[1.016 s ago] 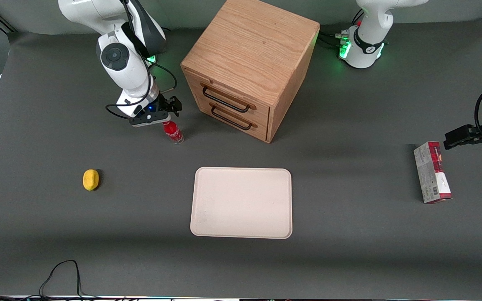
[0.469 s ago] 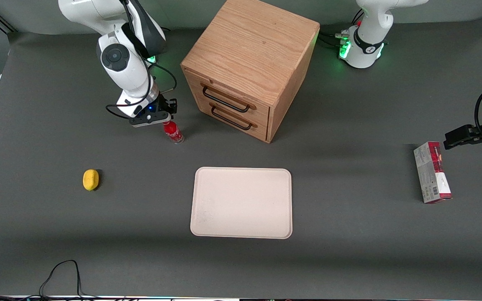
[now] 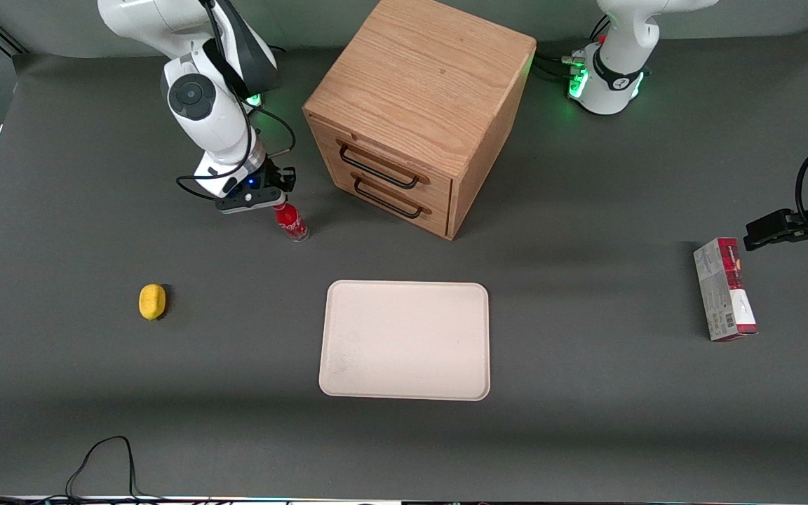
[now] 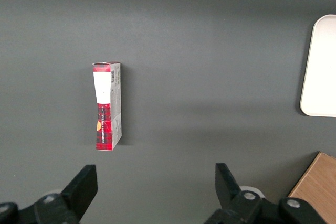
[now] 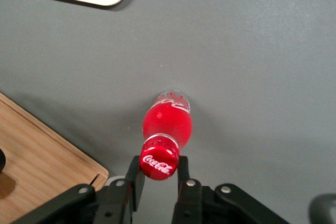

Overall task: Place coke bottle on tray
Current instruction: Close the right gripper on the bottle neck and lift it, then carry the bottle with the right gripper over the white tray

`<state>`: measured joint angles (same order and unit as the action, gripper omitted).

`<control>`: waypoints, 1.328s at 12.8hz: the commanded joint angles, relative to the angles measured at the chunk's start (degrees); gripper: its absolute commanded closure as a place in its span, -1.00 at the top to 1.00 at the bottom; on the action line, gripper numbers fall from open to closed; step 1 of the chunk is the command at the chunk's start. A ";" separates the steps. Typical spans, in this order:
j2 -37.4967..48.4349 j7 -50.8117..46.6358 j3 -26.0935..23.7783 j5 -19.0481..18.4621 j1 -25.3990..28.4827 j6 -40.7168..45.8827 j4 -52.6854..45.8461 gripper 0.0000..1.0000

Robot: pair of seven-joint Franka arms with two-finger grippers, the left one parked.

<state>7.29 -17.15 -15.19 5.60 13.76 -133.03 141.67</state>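
In the upper left of the front view, the right arm's gripper (image 3: pixel 279 204) is clenched on the cap of the upright coke bottle (image 3: pixel 292 224), which stands on the grey table beside the wooden drawer cabinet (image 3: pixel 414 112). The cream tray (image 3: pixel 405 340) lies nearer the camera at frame centre, apart from the bottle. A yellow object (image 3: pixel 152 301) sits at mid left and a red-and-grey carton (image 3: pixel 724 289) at far right.

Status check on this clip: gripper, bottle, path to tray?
Gripper shut on coke bottle at the cap. Bottle upright on table, beside drawer cabinet. Tray bare, nothing between.
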 commanded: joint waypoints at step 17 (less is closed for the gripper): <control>-46.89 -11.91 7.28 -3.12 4.33 52.91 -93.30 -1.00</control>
<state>-29.55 -24.30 -7.75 4.95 15.17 -80.67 60.34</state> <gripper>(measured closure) 0.705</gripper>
